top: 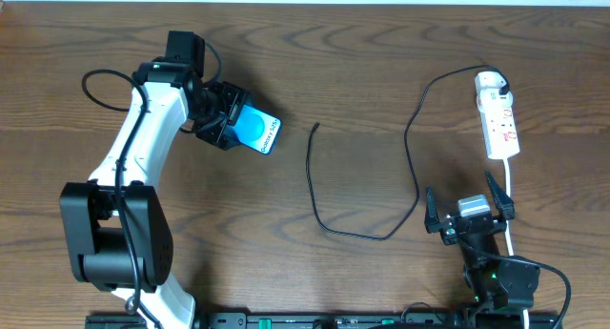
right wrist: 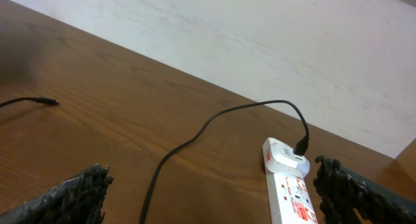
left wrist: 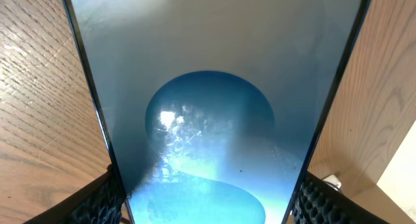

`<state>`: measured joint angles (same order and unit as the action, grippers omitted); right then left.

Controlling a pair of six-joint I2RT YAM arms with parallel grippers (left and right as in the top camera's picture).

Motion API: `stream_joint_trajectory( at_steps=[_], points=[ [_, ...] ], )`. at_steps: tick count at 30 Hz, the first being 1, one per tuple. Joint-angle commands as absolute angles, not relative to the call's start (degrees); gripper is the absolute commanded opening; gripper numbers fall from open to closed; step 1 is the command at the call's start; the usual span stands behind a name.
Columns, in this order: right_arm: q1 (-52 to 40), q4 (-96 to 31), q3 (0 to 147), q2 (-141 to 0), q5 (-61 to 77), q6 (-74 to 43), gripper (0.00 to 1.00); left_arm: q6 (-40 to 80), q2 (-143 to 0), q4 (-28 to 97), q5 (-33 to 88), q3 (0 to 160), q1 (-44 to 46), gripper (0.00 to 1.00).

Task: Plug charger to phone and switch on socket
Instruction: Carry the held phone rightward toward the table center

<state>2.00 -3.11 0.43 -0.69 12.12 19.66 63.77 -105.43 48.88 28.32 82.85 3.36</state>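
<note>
Left jaws clamp the phone (top: 259,132) by its edges at the left of the table (top: 362,43), blue screen showing. Well to its right, the charger (top: 310,181) loops loose, plugged into the socket (top: 499,119). Right jaws stand wide apart, holding nothing, near the socket.

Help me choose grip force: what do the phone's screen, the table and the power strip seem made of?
The phone screen looks like glossy glass: it shows reflections and fine smudges. The table looks like matte wood or wood-look laminate, with visible grain. The power strip looks like smooth white plastic, with a rounded moulded end.
</note>
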Motion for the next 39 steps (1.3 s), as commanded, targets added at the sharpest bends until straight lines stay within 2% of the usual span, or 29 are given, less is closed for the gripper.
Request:
stream_joint_trajectory(
  at_steps=[1,39],
  points=[
    [1.83,-3.33,0.32,-0.38,11.92,18.65,0.99,64.62,-103.98,48.84,29.41,82.74,3.36,0.60],
    [1.83,-3.33,0.32,-0.38,11.92,18.65,0.99,65.71,-103.98,49.65,34.20,82.74,3.31,0.60]
  ],
)
